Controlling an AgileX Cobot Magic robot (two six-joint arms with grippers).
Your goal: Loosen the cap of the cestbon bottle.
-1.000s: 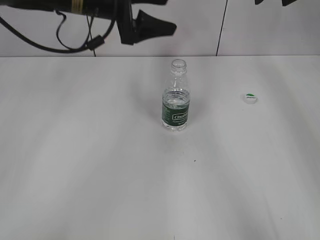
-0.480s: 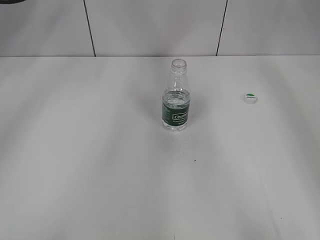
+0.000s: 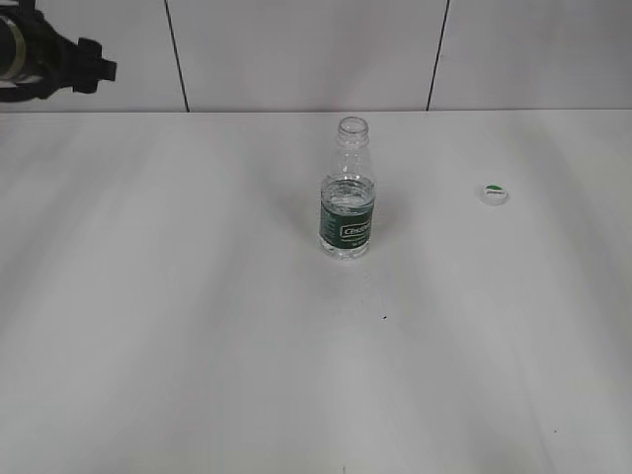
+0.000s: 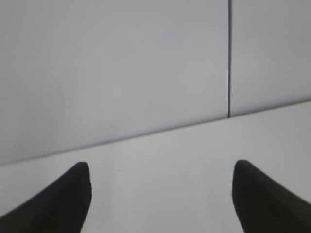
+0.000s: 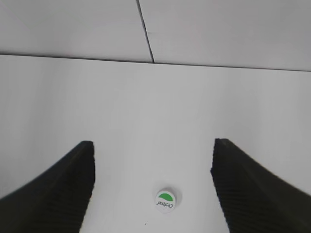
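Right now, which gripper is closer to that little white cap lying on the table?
Right. The right gripper hangs open high above the table, with the cap in view between its fingers; the left gripper faces the back wall, no cap in view.

The left gripper [image 4: 162,194] was seen from behind, its two dark jaws spread wide at the lower corners with nothing held between them. Beyond them, bare white bench [image 4: 165,160] was shown, met by a pale wall [image 4: 121,63] crossed by one dark vertical seam [image 4: 229,58].
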